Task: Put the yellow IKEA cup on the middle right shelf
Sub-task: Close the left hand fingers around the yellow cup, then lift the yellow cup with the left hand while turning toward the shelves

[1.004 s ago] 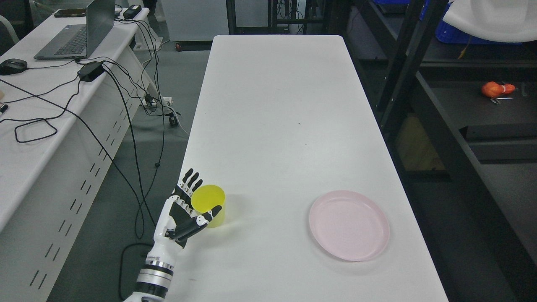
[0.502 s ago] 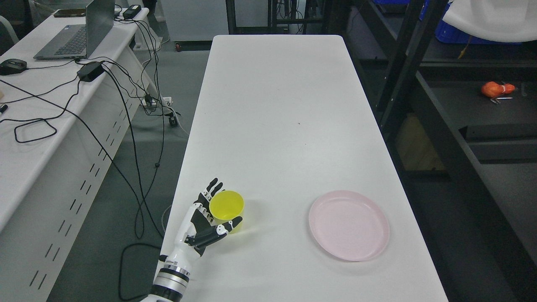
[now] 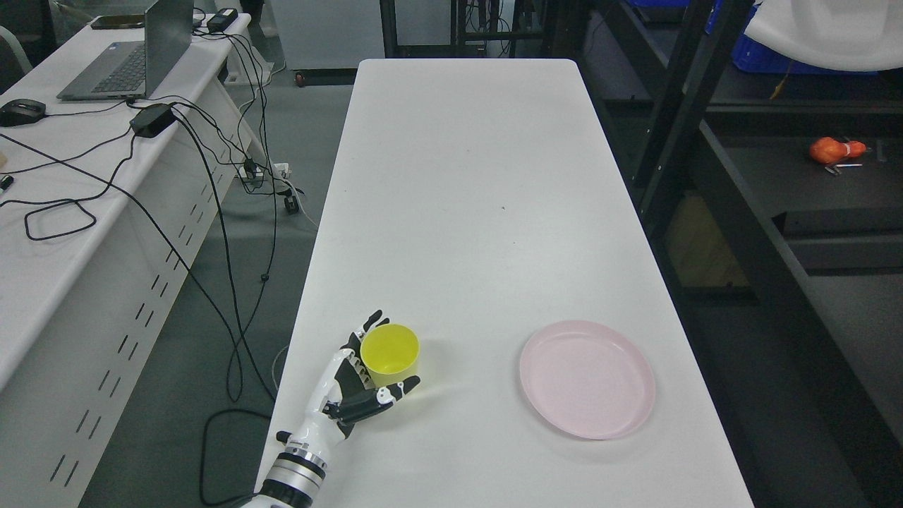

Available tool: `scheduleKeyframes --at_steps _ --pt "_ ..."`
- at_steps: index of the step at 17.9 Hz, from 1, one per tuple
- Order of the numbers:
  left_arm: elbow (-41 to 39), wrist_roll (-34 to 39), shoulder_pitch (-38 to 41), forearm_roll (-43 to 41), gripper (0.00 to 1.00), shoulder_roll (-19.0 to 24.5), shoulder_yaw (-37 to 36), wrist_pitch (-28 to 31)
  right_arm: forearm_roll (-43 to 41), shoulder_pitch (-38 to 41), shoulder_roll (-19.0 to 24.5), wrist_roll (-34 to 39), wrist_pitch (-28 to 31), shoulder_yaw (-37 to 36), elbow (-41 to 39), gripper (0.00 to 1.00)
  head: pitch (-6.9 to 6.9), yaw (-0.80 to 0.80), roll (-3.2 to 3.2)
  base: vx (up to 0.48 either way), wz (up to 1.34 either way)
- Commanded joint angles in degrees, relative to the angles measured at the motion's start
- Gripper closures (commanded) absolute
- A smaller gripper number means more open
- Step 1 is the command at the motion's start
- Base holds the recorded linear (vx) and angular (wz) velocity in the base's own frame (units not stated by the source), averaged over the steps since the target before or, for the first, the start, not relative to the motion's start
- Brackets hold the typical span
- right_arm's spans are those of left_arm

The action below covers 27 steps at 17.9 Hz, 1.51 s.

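The left hand (image 3: 355, 384) enters from the bottom edge, left of centre, with its wrist over the near left edge of the white desk (image 3: 465, 176). Its fingers (image 3: 367, 328) reach up behind the left wall of the yellow cup (image 3: 391, 353), and its thumb (image 3: 395, 391) crosses in front of the cup's base. The hand cradles the cup without a full wrap; contact at the thumb appears made, but a firm grip cannot be confirmed.

The yellow cup stands upright, mouth up, on the desk in the lower left part of the frame. A pink plate (image 3: 587, 377) lies flat on the desk to the right of the cup, well apart from it.

A black shelf rack (image 3: 705, 134) occupies the right side of the frame; an orange object (image 3: 836, 150) rests on one of its shelves at the upper right. A second desk (image 3: 77, 233) at the left carries a laptop (image 3: 134, 53), a mouse (image 3: 21, 111) and black cables (image 3: 211, 176).
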Motion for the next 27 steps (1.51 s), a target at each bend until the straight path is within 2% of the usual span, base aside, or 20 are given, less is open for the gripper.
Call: scheduleKeyframes --at_steps 1,3,4,5,7,8,11,14,21,27 --pt "0.3 -1.5 -0.3 -5.0 0.06 1.4 -0.7 0.2 -1.4 0.8 -1.0 0.0 0.0 1.0 0.0 0.01 0.00 0.00 0.00 0.000 0.00" --pt "0.5 -1.5 -0.5 -7.3 0.09 1.5 -0.4 0.4 -1.4 0.8 -1.0 0.0 0.0 1.0 0.0 0.01 0.00 0.00 0.00 0.000 0.00" --pt "0.5 -1.6 -0.6 -7.5 0.14 1.5 -0.2 0.5 -1.4 0.8 -1.0 0.0 0.0 1.0 0.0 0.01 0.00 0.00 0.00 0.000 0.00" --pt "0.6 -1.7 -0.5 -7.4 0.24 1.5 0.1 0.4 -1.4 0.8 -1.0 0.0 0.0 1.0 0.0 0.01 0.00 0.00 0.00 0.000 0.00" --pt "0.6 -2.0 -0.2 -7.3 0.51 1.0 2.8 -0.4 -1.4 0.8 -1.0 0.0 0.0 1.0 0.0 0.01 0.00 0.00 0.00 0.000 0.00" --pt "0.6 -2.2 -0.2 -7.2 0.59 1.0 3.4 -1.1 -1.4 0.8 -1.0 0.0 0.0 1.0 0.0 0.01 0.00 0.00 0.00 0.000 0.00" --pt "0.7 -1.8 0.0 -3.3 1.00 1.0 4.7 -7.1 -1.4 0.8 -1.0 0.0 0.0 1.0 0.0 0.01 0.00 0.00 0.00 -0.005 -0.02" --pt "-0.5 -1.9 0.4 -0.7 1.00 1.0 6.5 -8.9 -1.4 0.8 -1.0 0.0 0.0 1.0 0.0 0.01 0.00 0.00 0.00 0.000 0.00" --pt "-13.0 -2.2 5.2 3.0 1.00 1.0 8.9 -12.1 -1.4 0.8 -1.0 0.0 0.0 1.0 0.0 0.01 0.00 0.00 0.00 -0.014 0.00" --pt "-13.1 -2.2 6.8 3.0 1.00 1.0 8.8 -16.9 -1.4 0.8 -1.0 0.0 0.0 1.0 0.0 0.01 0.00 0.00 0.00 -0.116 -0.02"
